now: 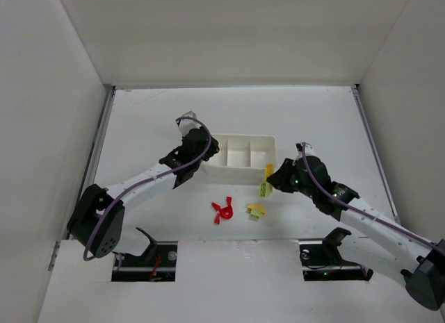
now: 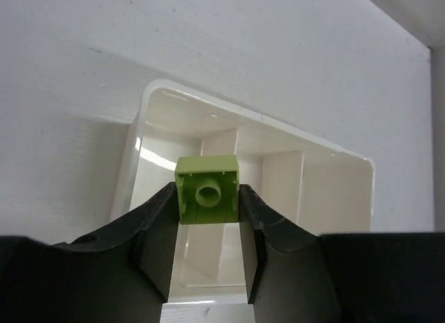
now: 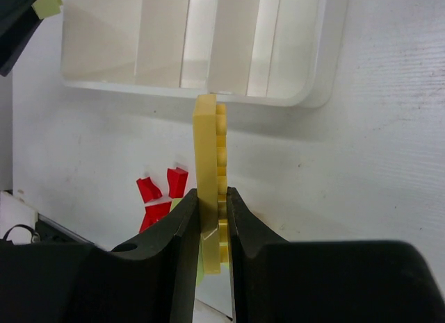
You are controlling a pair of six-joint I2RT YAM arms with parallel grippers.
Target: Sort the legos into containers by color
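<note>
A white tray point(image 1: 241, 171) with three compartments lies at mid-table. My left gripper point(image 1: 206, 152) hovers over its left end, shut on a light green lego point(image 2: 206, 189) held above the left compartment point(image 2: 149, 170). My right gripper point(image 1: 274, 177) stands just in front of the tray's right end, shut on a flat yellow lego point(image 3: 207, 149) held on edge, its tip close to the tray's front wall point(image 3: 181, 91). Another light green lego point(image 1: 265, 189) is joined to the yellow one, held up with it. Red legos point(image 1: 222, 211) and a yellow and green lego point(image 1: 256, 210) lie nearer the front.
The red legos point(image 3: 160, 194) lie left of my right fingers. White walls enclose the table on the left, back and right. The arm bases and black mounts point(image 1: 146, 253) sit at the near edge.
</note>
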